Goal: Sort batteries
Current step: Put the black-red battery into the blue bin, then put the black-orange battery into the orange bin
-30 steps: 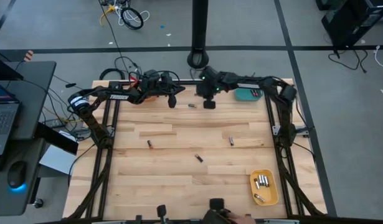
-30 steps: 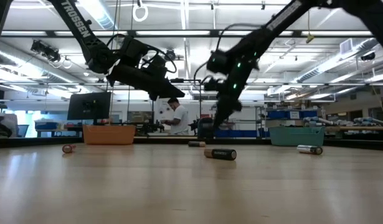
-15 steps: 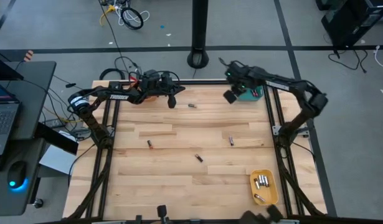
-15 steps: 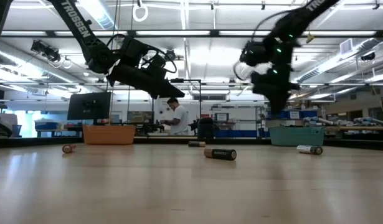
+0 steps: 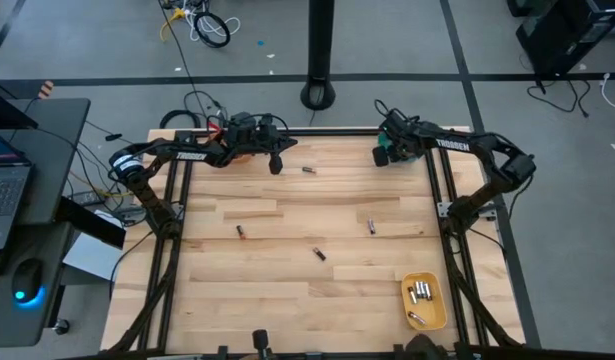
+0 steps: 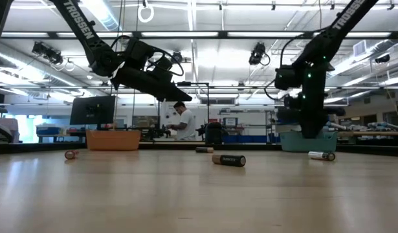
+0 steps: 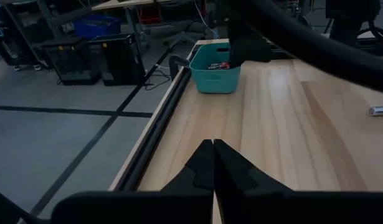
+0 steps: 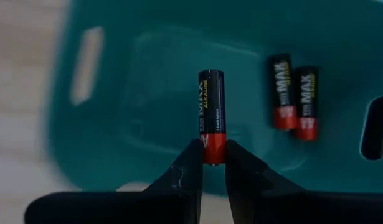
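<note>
At upper right, the right gripper [image 8: 213,163] pinches one black battery [image 8: 212,115] over the teal bin [image 8: 147,68] holding two batteries [image 8: 292,99]; the left gripper [image 7: 213,163] is closed, empty.

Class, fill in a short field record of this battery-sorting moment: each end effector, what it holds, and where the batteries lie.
right end effector: shut on black red-ended battery, above teal plastic bin
teal bin contents: two black batteries
left end effector: shut, empty, raised at the table's far edge
yellow plastic bin: silvery batteries
wooden table: four loose batteries
</note>
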### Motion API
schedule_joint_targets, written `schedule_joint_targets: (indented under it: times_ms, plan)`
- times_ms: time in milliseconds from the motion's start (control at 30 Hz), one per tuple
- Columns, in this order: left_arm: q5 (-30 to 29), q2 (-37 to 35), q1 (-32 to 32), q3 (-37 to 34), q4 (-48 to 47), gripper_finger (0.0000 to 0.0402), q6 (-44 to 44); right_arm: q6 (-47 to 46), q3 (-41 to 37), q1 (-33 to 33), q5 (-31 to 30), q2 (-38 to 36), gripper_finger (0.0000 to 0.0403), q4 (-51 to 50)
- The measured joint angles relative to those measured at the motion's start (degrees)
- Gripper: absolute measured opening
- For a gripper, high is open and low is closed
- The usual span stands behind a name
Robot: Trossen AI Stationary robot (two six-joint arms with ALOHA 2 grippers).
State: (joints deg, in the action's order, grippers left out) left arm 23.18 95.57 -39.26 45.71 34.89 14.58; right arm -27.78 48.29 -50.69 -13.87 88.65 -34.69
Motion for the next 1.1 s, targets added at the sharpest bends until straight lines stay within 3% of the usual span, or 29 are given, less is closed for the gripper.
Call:
schedule_joint_targets:
  times_ms: [333, 567, 667, 767, 900, 1033, 1100]
  plan:
    - [0.0, 0.0, 0.0, 0.0, 0.1, 0.0006, 0.2, -0.8, 0.2, -1.6, -0.5, 2.9, 0.0061, 1.8]
    - [0.0, 0.0, 0.0, 0.0, 0.3, 0.0006, 0.2, 2.8, 1.2, -1.7, -0.4, 2.6, 0.0162, 0.1]
    - [0.0, 0.0, 0.0, 0.0, 0.8, 0.0006, 0.2, 6.9, 4.1, -1.5, -0.4, 2.6, 0.0181, -4.0]
    - [0.0, 0.0, 0.0, 0.0, 0.6, 0.0006, 0.2, 10.5, 7.4, 0.4, -0.4, 1.5, 0.0163, -9.5]
    - [0.0, 0.0, 0.0, 0.0, 0.0, 0.0006, 0.2, 13.2, 10.6, 4.4, 0.3, -2.0, 0.0096, -13.4]
    - [0.0, 0.0, 0.0, 0.0, 0.0, 0.0006, 0.1, 13.5, 10.7, 11.4, 4.2, -6.6, 0.0017, -13.9]
    - [0.0, 0.0, 0.0, 0.0, -0.2, 0.0006, 0.1, 11.7, 9.7, 16.1, 4.9, -8.4, 0.0012, -14.1]
